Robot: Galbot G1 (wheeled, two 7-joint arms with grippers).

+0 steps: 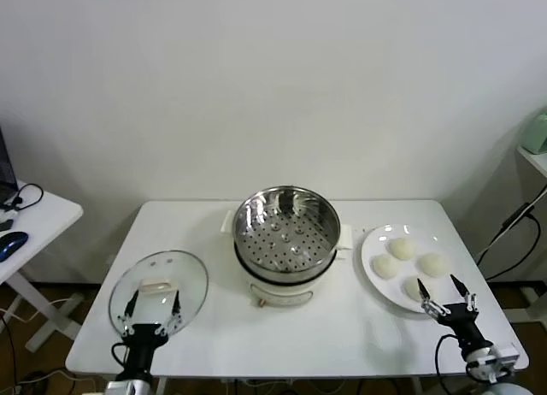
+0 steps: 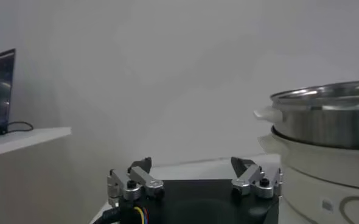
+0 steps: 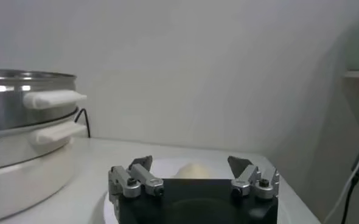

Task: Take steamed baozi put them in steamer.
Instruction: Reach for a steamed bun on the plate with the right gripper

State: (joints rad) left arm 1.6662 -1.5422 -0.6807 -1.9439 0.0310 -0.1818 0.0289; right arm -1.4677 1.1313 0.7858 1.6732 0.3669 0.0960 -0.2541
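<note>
Head view: four steamed baozi (image 1: 408,259) sit on a plate (image 1: 369,256) by the table's right edge, beside the empty steamer (image 1: 286,232) at centre. Right gripper (image 1: 447,297), spread wide and empty, hovers at the nearest bun, seemingly ready to pick; left gripper (image 1: 153,310) waits open over the glass lid (image 1: 158,291).

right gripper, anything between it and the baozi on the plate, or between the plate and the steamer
Nothing visible. The right gripper hovers open at the near edge of the white plate, right by the nearest of the four baozi. Between the plate and the steamer lies only bare tabletop, and the steamer is uncovered: its glass lid lies off to the left.
</note>
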